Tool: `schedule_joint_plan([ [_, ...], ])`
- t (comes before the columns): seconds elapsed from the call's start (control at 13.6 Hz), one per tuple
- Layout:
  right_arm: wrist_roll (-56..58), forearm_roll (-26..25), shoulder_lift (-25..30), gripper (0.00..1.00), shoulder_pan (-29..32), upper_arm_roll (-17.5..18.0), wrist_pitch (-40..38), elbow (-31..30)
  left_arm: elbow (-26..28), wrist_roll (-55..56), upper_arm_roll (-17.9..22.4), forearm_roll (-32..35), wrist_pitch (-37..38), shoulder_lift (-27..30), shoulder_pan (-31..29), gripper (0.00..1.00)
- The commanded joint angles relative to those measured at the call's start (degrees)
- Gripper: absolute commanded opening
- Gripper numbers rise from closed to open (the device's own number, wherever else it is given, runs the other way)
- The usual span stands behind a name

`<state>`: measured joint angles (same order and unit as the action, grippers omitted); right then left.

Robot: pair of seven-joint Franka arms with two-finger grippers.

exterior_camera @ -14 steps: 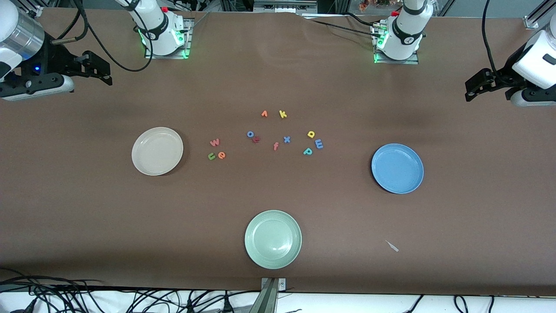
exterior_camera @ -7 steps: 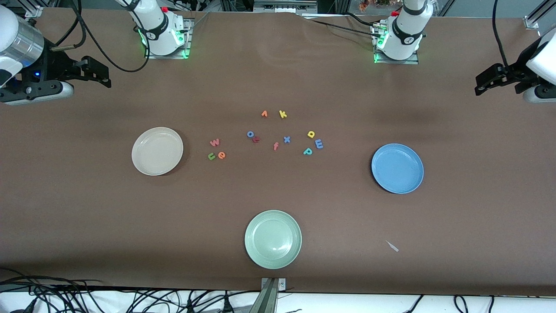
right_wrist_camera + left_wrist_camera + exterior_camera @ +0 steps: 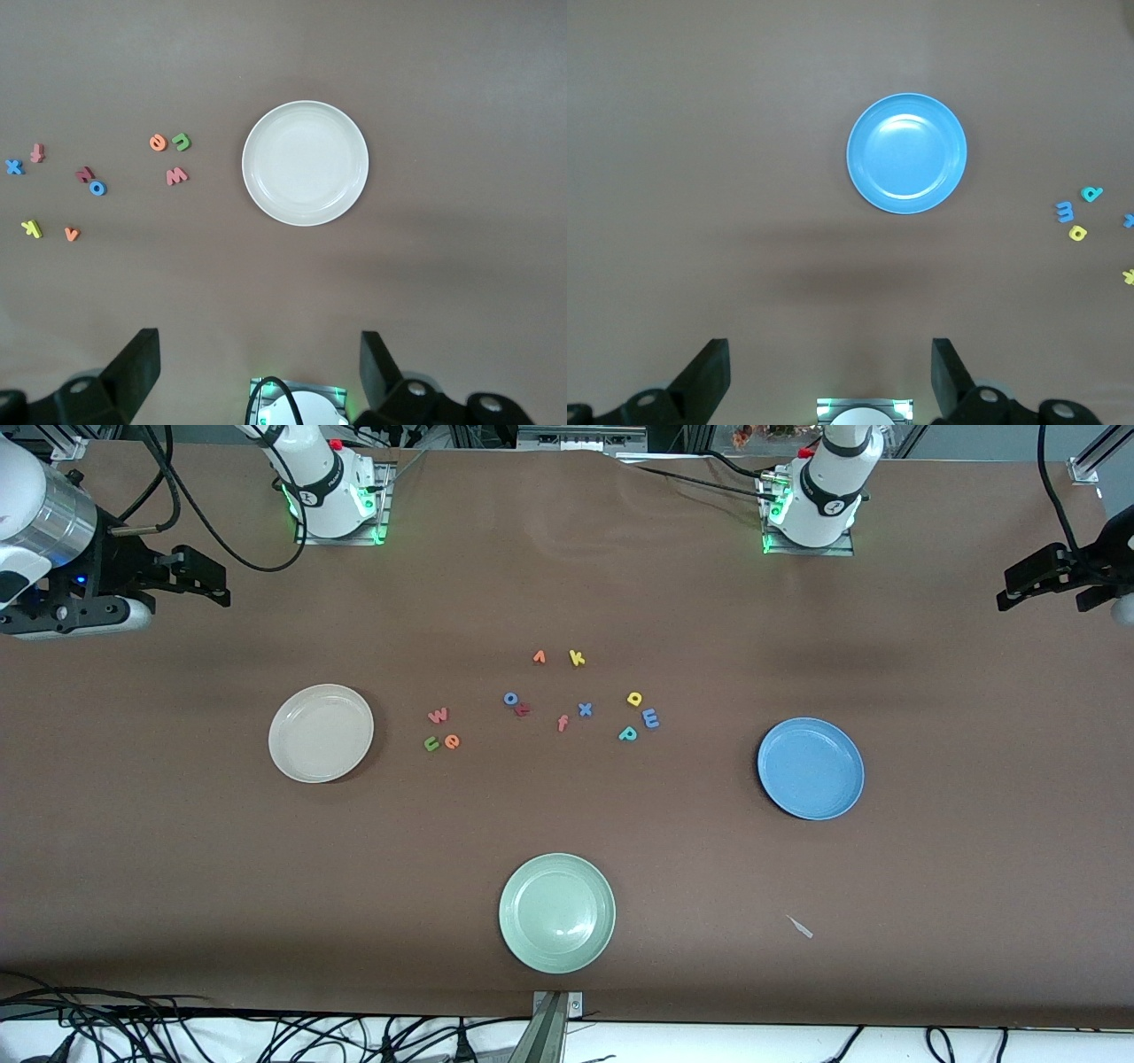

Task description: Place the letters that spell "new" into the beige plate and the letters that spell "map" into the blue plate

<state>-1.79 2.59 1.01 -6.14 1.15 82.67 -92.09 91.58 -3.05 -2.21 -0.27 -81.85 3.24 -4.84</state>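
Picking wrong is the risk: green n (image 3: 431,744) lies close to orange e (image 3: 453,741); left gripper (image 3: 831,376) and right gripper (image 3: 259,372) hover with jaws apart.

Even, diffuse overhead light is filling all three views; nothing is blown out or lost in dark. Soft, wide shadow bands are lying across the brown table (image 3: 177,850) in the front view, and one is crossing the left wrist view beside the blue plate (image 3: 906,153). The beige plate (image 3: 306,163) and green plate (image 3: 557,912) are showing faint sheen, no hard glare. Green lamps are glowing at both arm bases. Letters are staying sharp in the front view; the wrist views are looking slightly softer.
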Motion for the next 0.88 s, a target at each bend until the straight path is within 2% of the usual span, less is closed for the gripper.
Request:
schedule_joint_plan([
  [0.0, -1.0, 0.7, 0.8, 1.0, -0.2, 0.3, 0.7, -0.5, -1.8, 1.3, -3.8, -0.8, 0.0, -1.0, 0.3, 1.0],
  [0.22, -1.3, 0.7, 0.7, 1.0, -0.3, 0.8, 1.5, -1.4, -1.8, 0.8, -5.4, -1.1, -0.2, -2.9, 0.4, 1.0],
  [0.37, -2.7, 0.6, 0.6, 1.0, -0.4, 1.7, 2.6, -2.4, -1.8, 0.9, -7.2, -0.6, -3.3, -4.6, 0.4, 1.0],
  [0.44, -3.2, 0.6, 0.5, 1.0, -0.4, 2.7, 3.4, -3.1, -2.0, 1.3, -7.1, -0.9, -3.9, -5.1, 0.4, 1.0],
  [0.59, -5.0, 0.6, 0.4, 1.0, -0.4, 3.4, 5.7, -5.1, -5.8, 0.9, -6.9, -1.1, -3.8, -6.0, -0.3, 1.0],
  [0.81, -6.8, 0.4, 0.7, 1.0, -0.4, 6.8, 9.3, -9.7, -5.2, 0.8, -6.8, -0.6, -3.6, -6.1, -0.7, 1.0],
])
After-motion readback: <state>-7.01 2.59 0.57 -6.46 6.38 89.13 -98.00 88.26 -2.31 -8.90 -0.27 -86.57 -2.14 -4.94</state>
